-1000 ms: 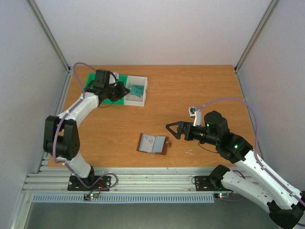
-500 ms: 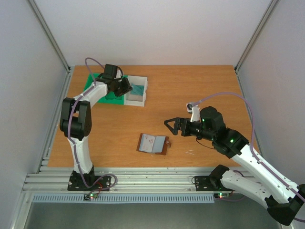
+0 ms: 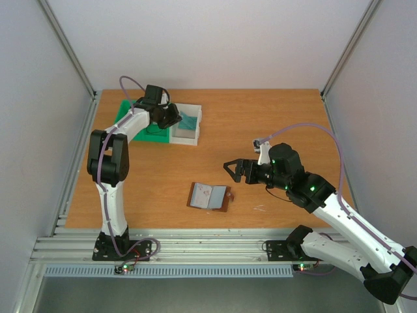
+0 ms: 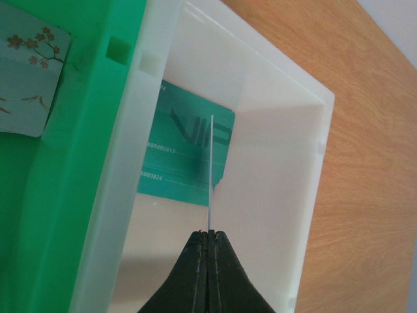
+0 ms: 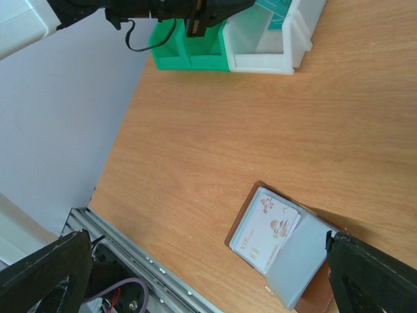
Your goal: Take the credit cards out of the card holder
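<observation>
The left tool [image 4: 207, 236] is pinched shut on a thin card [image 4: 212, 169]. We see this card only from its edge, as a pale line sticking out from the tips. It hangs over the white bin [image 4: 273, 215], which sits at the back of the wooden surface [image 3: 260, 124], a little left of centre. 1 teal card [image 4: 189, 153] with the letters VIP lies inside that bin. A green bin [image 4: 78, 215] stands right beside the white bin, touching it. A pale flower card [image 4: 26, 85] lies in the green one. The card holder [image 3: 210, 196] lies open and flat near the front middle of the surface, well apart from the 2 bins. Seen from the right wrist, a white card [image 5: 266, 228] with a small picture lies in the holder. It is partly tucked under a blue-grey flap [image 5: 296, 267]. The right tool [image 3: 234, 171] is wide open and holds nothing. It hovers just to the right of the card holder, a bit farther back, and does not touch it.
</observation>
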You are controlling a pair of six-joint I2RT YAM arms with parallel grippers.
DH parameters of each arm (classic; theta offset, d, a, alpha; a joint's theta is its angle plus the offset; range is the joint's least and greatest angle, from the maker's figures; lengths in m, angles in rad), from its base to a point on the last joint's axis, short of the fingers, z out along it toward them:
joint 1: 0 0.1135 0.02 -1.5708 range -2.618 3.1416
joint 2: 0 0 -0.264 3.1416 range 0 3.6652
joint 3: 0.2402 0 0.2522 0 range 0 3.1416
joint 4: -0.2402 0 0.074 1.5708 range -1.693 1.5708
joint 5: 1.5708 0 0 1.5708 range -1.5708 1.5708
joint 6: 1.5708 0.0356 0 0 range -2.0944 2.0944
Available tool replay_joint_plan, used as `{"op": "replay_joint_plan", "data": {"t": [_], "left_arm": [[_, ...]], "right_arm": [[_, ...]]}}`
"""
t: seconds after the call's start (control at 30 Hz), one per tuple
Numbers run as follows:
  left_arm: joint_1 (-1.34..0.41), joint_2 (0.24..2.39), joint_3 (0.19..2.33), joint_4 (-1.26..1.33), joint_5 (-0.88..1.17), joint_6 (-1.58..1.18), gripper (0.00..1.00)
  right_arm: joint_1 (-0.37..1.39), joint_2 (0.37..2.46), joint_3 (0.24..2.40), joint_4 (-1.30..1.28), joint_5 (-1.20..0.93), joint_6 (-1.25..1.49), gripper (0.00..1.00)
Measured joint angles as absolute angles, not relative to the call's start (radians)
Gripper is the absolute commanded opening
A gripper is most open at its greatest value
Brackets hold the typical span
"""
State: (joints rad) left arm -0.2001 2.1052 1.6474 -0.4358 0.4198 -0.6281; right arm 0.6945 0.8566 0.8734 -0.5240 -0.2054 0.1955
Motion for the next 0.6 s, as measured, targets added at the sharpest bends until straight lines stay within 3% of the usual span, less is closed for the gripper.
{"op": "replay_joint_plan", "data": {"t": [0.6], "left_arm": [[-0.2,2.167,1.686,-0.429,0.437,-0.643,0.02]], "right_arm": [[0.694,0.856,0.878,-0.525,-0.19,0.166,0.98]]}}
